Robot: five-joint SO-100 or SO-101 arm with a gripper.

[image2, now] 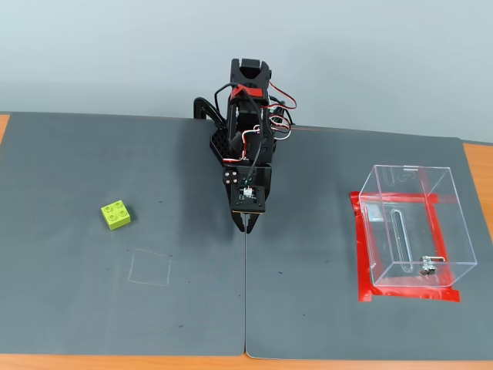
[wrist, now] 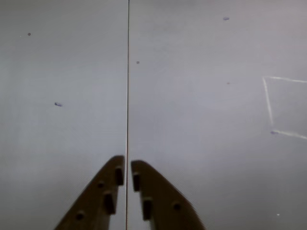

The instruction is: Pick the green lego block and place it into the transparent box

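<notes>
While the arm rests folded at the far middle of the desk (image2: 92,324), the gripper (wrist: 127,173) points down over the seam (image2: 246,293) between the two grey mats, its fingers (wrist: 108,191) almost pressed together and pinching nothing. Nearest the front edge is a faint chalk square (image2: 149,267), perhaps a start mark. The green lego block (image2: 115,214) lies behind it, toward the left edge, untouched. The transparent box (image2: 414,225) stands by the right edge, red tape (image2: 362,254) probably fixing its place.

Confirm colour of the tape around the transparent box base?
Red. The tape edges the transparent box, clearest in the fixed view.
</notes>
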